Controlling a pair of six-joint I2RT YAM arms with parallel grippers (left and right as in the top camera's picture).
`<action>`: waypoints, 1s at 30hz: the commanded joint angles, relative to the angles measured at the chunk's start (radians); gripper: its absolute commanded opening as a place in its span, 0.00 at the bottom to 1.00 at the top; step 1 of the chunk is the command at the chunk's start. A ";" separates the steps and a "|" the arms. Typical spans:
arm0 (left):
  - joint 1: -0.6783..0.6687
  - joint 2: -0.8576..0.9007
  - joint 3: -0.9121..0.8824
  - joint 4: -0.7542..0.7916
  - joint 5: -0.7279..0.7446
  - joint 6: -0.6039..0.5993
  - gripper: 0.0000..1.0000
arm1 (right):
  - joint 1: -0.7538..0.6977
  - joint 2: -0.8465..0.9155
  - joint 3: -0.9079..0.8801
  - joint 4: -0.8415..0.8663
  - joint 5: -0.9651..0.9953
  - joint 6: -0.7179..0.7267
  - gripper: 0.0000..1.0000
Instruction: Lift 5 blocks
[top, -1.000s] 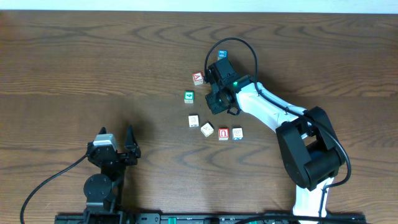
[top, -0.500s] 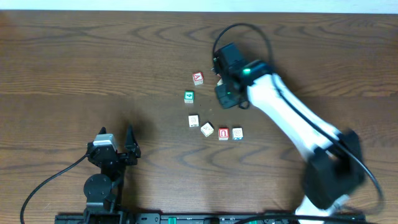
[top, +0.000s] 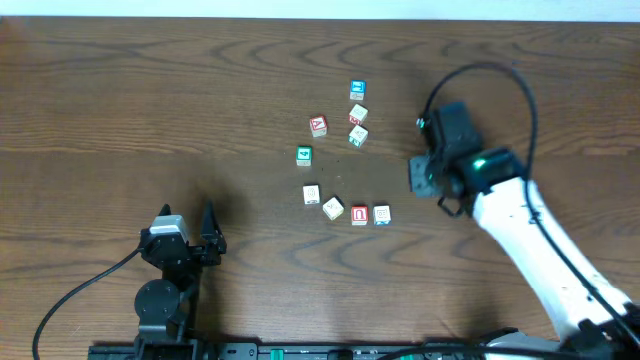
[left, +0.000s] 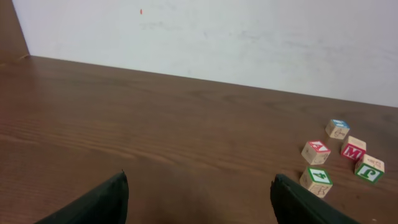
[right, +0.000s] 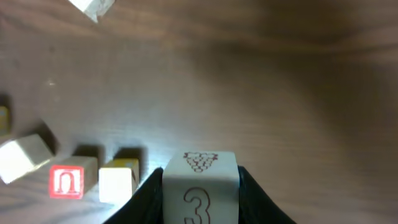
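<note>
- Closest in, the left gripper (top: 187, 222) sits by the near edge of the table (top: 100, 100). Its jaws are wide apart with nothing between them.
- A bit further out there are four blocks in a loose line on the wood: pale block (top: 311, 194), tilted pale block (top: 333, 208), red-letter block (top: 360, 214) and blue-edged block (top: 381, 214). The last two sit just beside each other.
- Off to the right of that line and slightly further back, the right gripper (top: 421, 174) is clamped on the "3" block (right: 200, 193), one finger on each side. That makes it the fifth block, well apart from the other four.
- Further out are the green-faced cube (top: 304, 155) and then the red "A" cube (top: 318, 126).
- Beside those is a short column of three: green-letter cube (top: 357, 135), red "M" cube (top: 358, 114), and the blue-topped cube (top: 357, 92) farthest out.
</note>
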 joint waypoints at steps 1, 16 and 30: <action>0.005 -0.006 -0.024 -0.032 -0.006 -0.005 0.73 | 0.011 0.000 -0.118 0.106 -0.077 0.042 0.20; 0.005 -0.006 -0.024 -0.032 -0.006 -0.005 0.74 | 0.038 0.045 -0.255 0.271 -0.179 0.044 0.27; 0.005 -0.006 -0.024 -0.032 -0.006 -0.005 0.73 | 0.067 0.092 -0.255 0.293 -0.175 0.041 0.35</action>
